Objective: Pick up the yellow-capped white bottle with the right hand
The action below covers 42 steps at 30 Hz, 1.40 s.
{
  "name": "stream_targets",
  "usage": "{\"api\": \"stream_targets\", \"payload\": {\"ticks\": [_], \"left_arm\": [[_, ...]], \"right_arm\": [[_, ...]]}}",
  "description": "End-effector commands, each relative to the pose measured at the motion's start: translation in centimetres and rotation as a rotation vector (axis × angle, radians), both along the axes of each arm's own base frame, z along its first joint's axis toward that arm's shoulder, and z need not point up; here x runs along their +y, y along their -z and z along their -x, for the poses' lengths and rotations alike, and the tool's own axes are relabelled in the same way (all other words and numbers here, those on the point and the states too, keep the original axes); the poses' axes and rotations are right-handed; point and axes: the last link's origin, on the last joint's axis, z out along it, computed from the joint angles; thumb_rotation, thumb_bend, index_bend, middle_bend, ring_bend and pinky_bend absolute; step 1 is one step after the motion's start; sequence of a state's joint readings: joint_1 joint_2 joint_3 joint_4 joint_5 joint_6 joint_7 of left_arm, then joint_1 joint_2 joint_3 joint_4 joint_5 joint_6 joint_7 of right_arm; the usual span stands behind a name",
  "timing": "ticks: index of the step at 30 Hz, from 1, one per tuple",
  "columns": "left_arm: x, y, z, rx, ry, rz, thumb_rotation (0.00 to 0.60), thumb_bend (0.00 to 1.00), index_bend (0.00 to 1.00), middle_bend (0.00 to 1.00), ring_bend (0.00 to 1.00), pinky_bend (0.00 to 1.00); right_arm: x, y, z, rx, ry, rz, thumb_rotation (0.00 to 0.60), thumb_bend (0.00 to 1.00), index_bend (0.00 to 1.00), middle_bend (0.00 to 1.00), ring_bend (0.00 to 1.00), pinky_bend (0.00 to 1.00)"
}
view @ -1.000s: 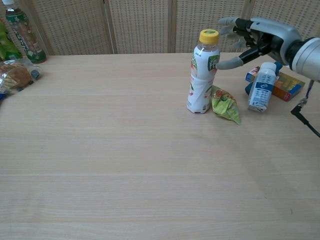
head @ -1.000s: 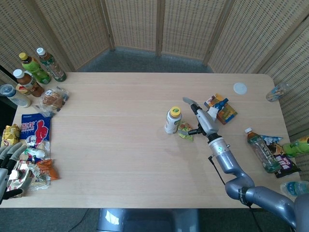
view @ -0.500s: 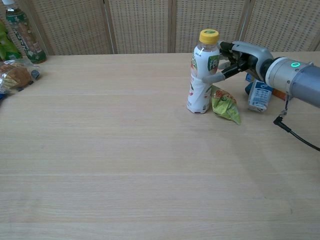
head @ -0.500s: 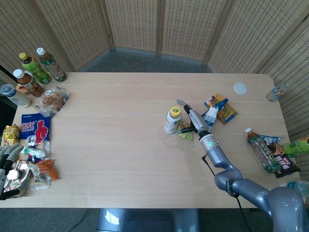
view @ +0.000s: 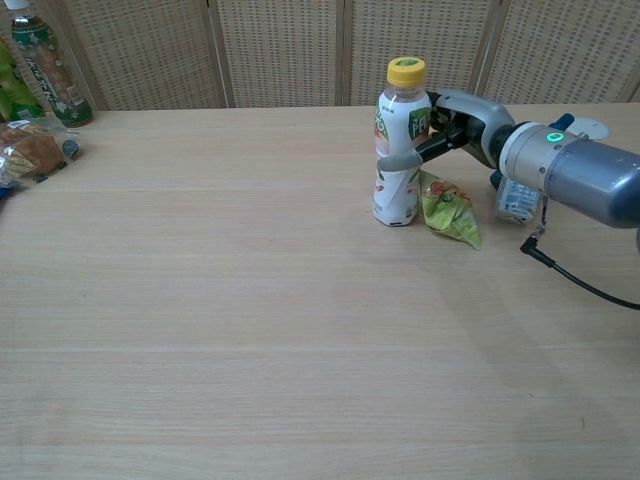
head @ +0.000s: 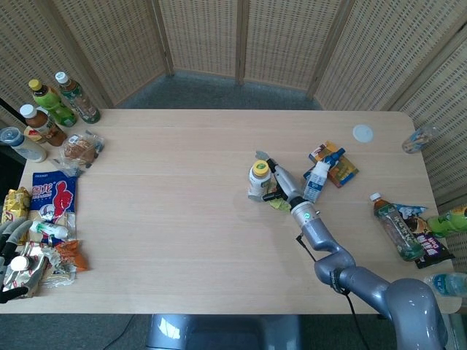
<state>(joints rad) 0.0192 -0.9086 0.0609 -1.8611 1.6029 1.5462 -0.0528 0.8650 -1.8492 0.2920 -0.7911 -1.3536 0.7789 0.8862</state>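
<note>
The yellow-capped white bottle (view: pixel 400 145) stands upright near the middle of the table (view: pixel 220 330), with a crumpled green wrapper (view: pixel 447 208) lying just beside its base on the right; the right hand (view: pixel 440 125) is at the bottle's waist, one finger (view: pixel 398 160) wrapped across the front of the label in the chest view, the others reaching round the far side in the head view, so the fingers look partly closed around the body but the bottle's foot is on the wood and I judge the grip not yet firm; whether every finger presses the plastic cannot be told; to do this step well, the hand should finish closing evenly at the narrow waist, thumb opposing the fingers, before any lift, since a one-sided push could tip so tall a bottle towards the left; the lift should go straight up, clear of the wrapper and of the small white bottle (view: pixel 517 198) and the orange box (head: pixel 337 165) close behind the wrist; the left hand (head: pixel 10 251) rests far off at the table's near-left corner among snack packets (head: pixel 52 211), its fingers loosely apart and holding nothing that I can make out.
</note>
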Motion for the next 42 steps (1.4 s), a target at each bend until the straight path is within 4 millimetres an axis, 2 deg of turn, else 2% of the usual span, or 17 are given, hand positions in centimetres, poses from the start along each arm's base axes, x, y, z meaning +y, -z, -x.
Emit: {"api": "stream_targets", "payload": {"ticks": [1,4,5,7,10,13,16,21,26,33,42], "left_arm": [[-0.1,0.0,0.1,0.000,-0.004,-0.001,0.600,0.35,0.08,0.06,0.00,0.00],[-0.2,0.0,0.2,-0.002,-0.010,-0.003,0.600,0.35,0.08,0.06,0.00,0.00],[-0.2,0.0,0.3,-0.001,-0.010,-0.004,0.600,0.35,0.08,0.06,0.00,0.00],[-0.2,-0.1,0.3,-0.002,-0.013,-0.005,0.600,0.35,0.08,0.06,0.00,0.00],[-0.2,-0.1,0.4,-0.004,-0.016,-0.008,0.600,0.35,0.08,0.06,0.00,0.00],[-0.2,0.0,0.4,-0.005,-0.014,-0.005,0.600,0.35,0.08,0.06,0.00,0.00],[-0.1,0.1,0.3,-0.005,-0.009,-0.003,0.600,0.35,0.08,0.06,0.00,0.00],[0.1,0.2,0.2,-0.004,-0.007,0.002,0.600,0.35,0.08,0.06,0.00,0.00],[0.2,0.4,0.0,-0.009,0.001,0.008,0.600,0.35,0.08,0.06,0.00,0.00],[0.2,0.8,-0.2,-0.020,0.015,0.015,0.600,0.35,0.08,0.06,0.00,0.00],[0.4,1.3,-0.2,-0.028,0.026,0.028,0.600,0.35,0.08,0.06,0.00,0.00]], "right_arm": [[-0.2,0.2,-0.4,-0.016,0.007,0.007,0.600,0.00,0.06,0.22,0.07,0.35],[-0.4,0.3,-0.5,-0.029,0.019,0.019,0.600,0.00,0.20,0.37,0.25,0.47],[-0.5,0.3,-0.4,-0.034,0.024,0.023,0.600,0.00,0.22,0.39,0.27,0.49],[-0.6,0.3,-0.1,-0.041,0.039,0.031,0.600,0.00,0.36,0.52,0.42,0.61],[-0.6,0.1,0.5,-0.055,0.059,0.039,0.600,0.00,0.49,0.66,0.58,0.71],[-0.5,-0.3,1.2,-0.061,0.069,0.047,0.600,0.00,0.60,0.77,0.69,0.76],[-0.2,-1.0,2.0,-0.074,0.076,0.059,0.600,0.00,0.66,0.85,0.76,0.81],[0.6,-3.0,3.0,-0.100,0.061,0.108,0.600,0.00,0.68,0.88,0.79,0.81],[1.5,-5.9,2.7,-0.122,0.013,0.165,0.600,0.00,0.68,0.88,0.79,0.81],[2.5,-10.6,0.3,-0.160,-0.056,0.246,0.600,0.00,0.68,0.88,0.79,0.81],[2.4,-14.2,-2.6,-0.183,-0.098,0.307,0.600,0.00,0.69,0.88,0.79,0.81]]}}
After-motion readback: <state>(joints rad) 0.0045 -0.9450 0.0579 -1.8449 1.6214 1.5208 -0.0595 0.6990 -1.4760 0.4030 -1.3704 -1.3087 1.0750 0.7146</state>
